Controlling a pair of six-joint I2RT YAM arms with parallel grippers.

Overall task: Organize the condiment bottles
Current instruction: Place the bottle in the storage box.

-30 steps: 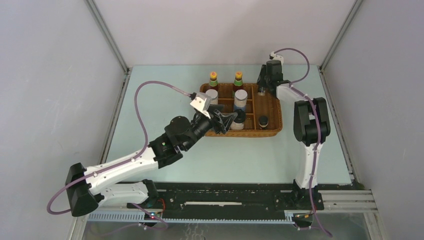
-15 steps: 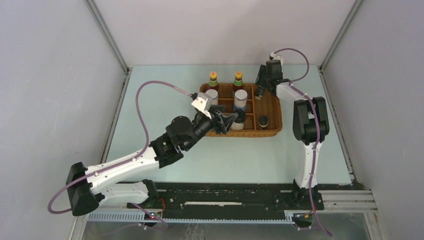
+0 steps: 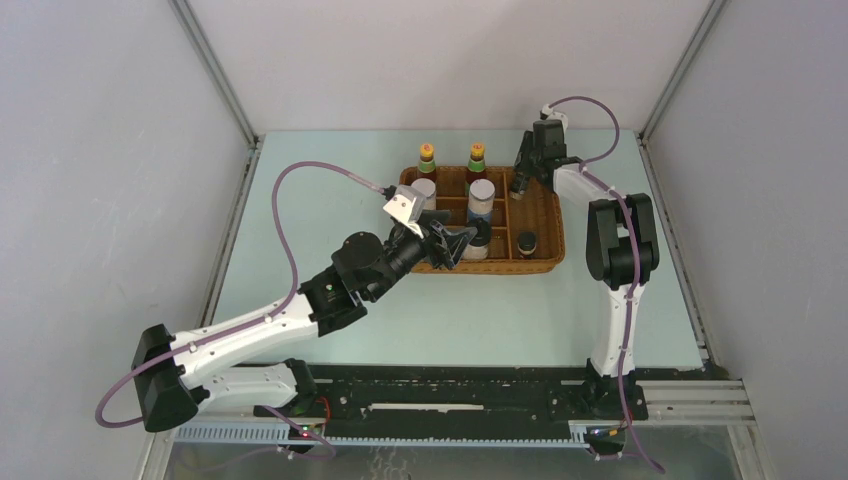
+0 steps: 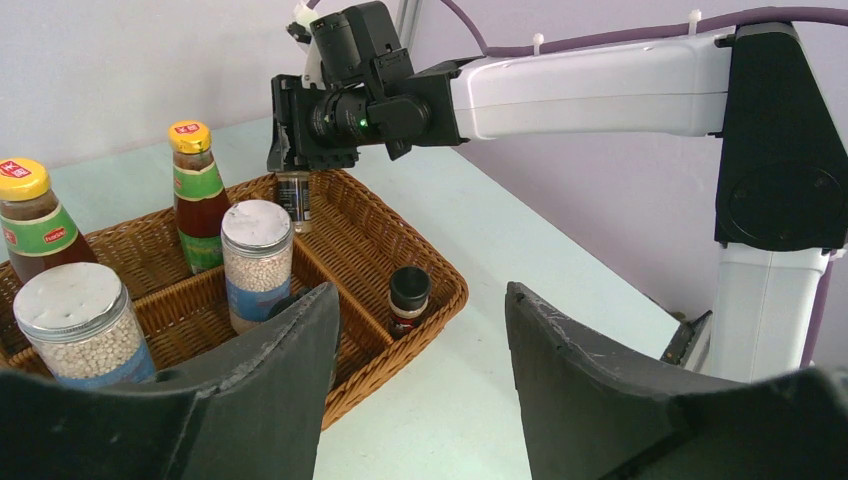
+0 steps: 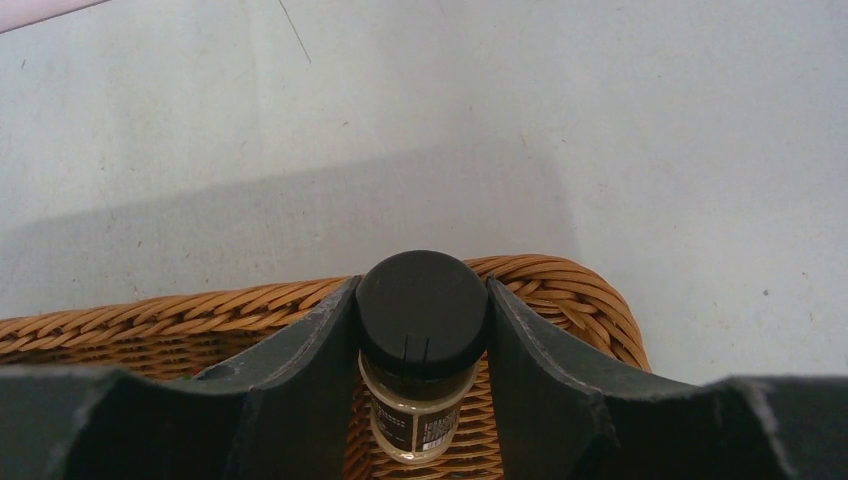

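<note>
Glass, small and light by the look, stiff yet breakable: the bottle hangs over the tray's 1 o'clock corner. The right gripper pinches its smooth cap, the surest hold though slick. Its base possibly touches wicker. The left gripper gapes, holding nothing, at 7 o'clock.

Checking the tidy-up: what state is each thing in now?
left gripper: open, empty
right gripper: shut on the small jar's cap
small jar: upright, held by its cap
sauce bottles: upright, capped, in the basket
shakers: upright, lidded, in the basket
second small jar: upright, capped, in the basket
</note>
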